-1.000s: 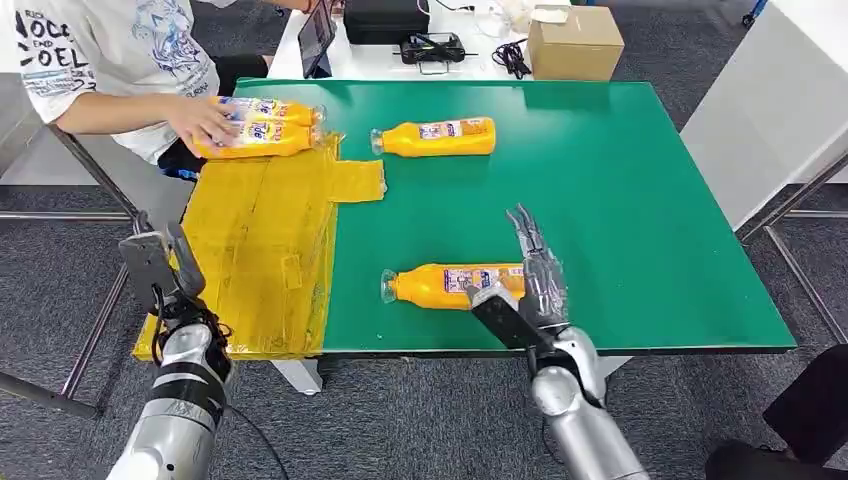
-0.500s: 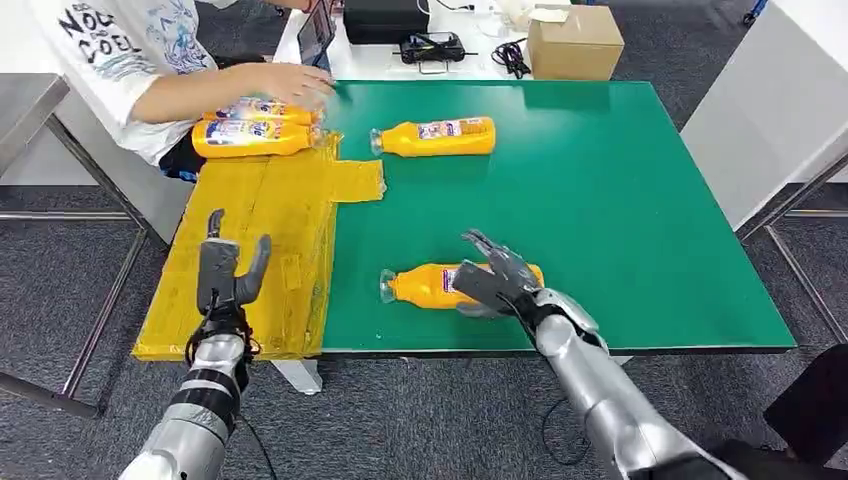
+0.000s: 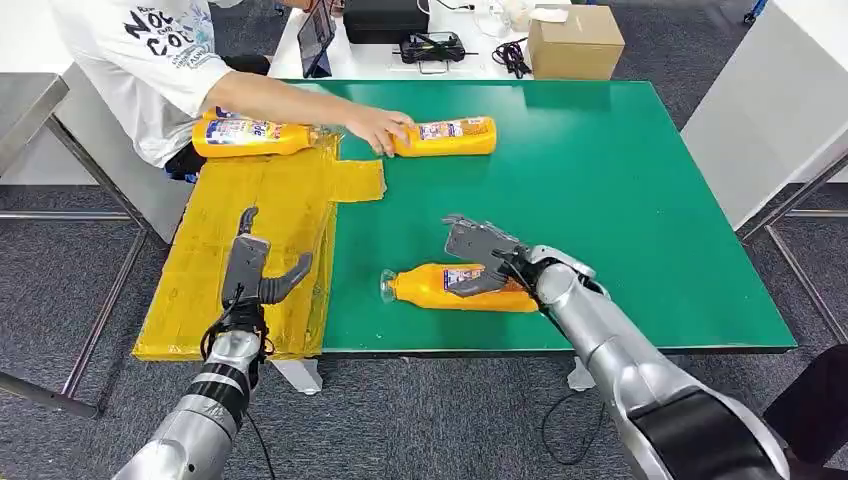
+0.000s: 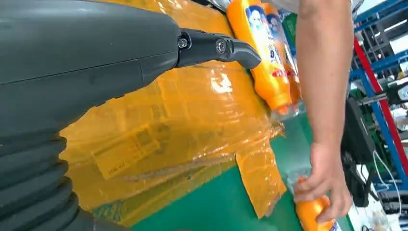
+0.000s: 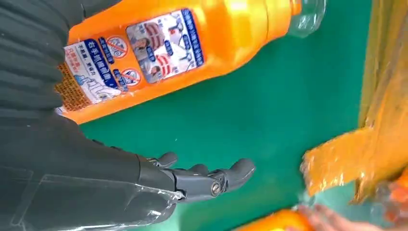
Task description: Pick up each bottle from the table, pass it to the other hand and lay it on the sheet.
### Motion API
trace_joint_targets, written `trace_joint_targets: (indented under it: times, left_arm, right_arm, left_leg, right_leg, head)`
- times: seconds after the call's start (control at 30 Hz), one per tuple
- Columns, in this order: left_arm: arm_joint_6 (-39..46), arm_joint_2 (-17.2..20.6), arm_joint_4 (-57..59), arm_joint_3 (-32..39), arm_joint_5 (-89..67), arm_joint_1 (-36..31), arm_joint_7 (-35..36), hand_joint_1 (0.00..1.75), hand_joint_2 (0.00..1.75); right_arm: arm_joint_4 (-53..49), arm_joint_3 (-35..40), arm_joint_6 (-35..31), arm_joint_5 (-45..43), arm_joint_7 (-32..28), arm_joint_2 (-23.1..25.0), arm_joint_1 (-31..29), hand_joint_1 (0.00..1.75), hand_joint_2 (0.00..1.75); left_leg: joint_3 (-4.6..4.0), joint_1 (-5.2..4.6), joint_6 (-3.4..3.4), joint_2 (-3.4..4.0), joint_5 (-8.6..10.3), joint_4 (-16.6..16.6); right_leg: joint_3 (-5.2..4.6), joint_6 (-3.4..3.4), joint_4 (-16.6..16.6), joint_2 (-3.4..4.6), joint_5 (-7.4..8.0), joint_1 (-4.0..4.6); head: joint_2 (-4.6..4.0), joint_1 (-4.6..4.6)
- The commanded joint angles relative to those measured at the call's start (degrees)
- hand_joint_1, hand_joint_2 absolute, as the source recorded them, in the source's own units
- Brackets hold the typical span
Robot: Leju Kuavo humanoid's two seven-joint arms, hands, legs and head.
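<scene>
An orange bottle (image 3: 440,288) (image 5: 168,53) lies on its side near the front edge of the green table (image 3: 620,200), cap pointing toward the yellow sheet (image 3: 260,230) (image 4: 168,130). My right hand (image 3: 480,256) hovers over its label end, fingers (image 5: 202,179) spread and holding nothing. My left hand (image 3: 256,275) is raised over the near part of the sheet, open and empty. A second bottle (image 3: 448,137) lies at the table's far side with a person's hand (image 3: 383,127) on its cap end. Two more bottles (image 3: 255,136) (image 4: 262,53) lie at the sheet's far edge.
The person sits at the far left, one arm (image 3: 290,100) (image 4: 327,96) stretched across the sheet's far end. Behind the green table, a white table holds a cardboard box (image 3: 575,40) and cables. The green table's right half is bare.
My right hand swung in over the near bottle. My left hand moved down and right over the sheet. The person's hand left the two bottles on the sheet and reached to the far bottle.
</scene>
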Motion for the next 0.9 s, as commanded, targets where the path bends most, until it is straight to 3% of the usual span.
trace_joint_targets:
  times: [0.03, 0.17, 0.4, 0.63, 0.9]
  left_arm:
    - [0.0, 0.5, 6.4, -3.0, 0.1, -4.0, 0.7, 0.00, 1.75]
    - [0.0, 0.5, 6.4, -3.0, 0.1, -4.0, 0.7, 0.00, 1.75]
    - [-0.1, 0.2, 7.2, -4.2, 1.3, -4.1, 1.0, 0.00, 1.75]
    - [0.2, 0.8, 6.9, -4.5, 2.2, -3.6, 1.5, 0.00, 1.75]
    - [0.1, 0.5, 7.0, -4.7, 2.3, -3.6, 1.5, 0.00, 1.75]
  right_arm:
    - [7.3, 10.7, 6.0, -2.1, 2.6, -1.2, -11.1, 0.00, 1.75]
    - [7.3, 10.9, 5.8, -2.0, 2.6, -1.2, -10.7, 0.00, 1.75]
    - [2.3, 20.2, 12.0, -6.6, 4.4, -6.1, -12.1, 0.00, 1.75]
    - [-1.3, 27.6, 10.6, -9.3, 6.9, -9.2, -11.3, 0.00, 1.75]
    - [-1.8, 29.2, 8.8, -10.3, 6.8, -9.7, -8.8, 0.00, 1.75]
  left_leg:
    - [0.12, 0.00, -0.07, 0.11, -0.10, 0.1]
    - [0.19, 0.03, -0.07, 0.00, -0.09, 0.0]
    - [0.14, 0.02, -0.08, -0.01, -0.09, 0.1]
    - [0.14, 0.01, -0.06, 0.01, -0.09, 0.1]
    - [0.18, 0.03, -0.07, 0.00, -0.08, 0.0]
  right_leg:
    - [0.08, -0.12, 0.1, 0.08, -0.08, 0.01]
    - [0.19, -0.12, 0.0, -0.01, -0.09, 0.04]
    - [0.15, -0.14, 0.1, -0.03, -0.10, 0.03]
    - [0.14, -0.11, 0.0, 0.00, -0.08, 0.02]
    - [0.18, -0.12, 0.0, -0.02, -0.07, 0.04]
  head:
    - [0.00, 0.02]
    - [0.00, 0.00]
    - [0.00, 0.02]
    - [0.00, 0.00]
    - [0.00, 0.00]
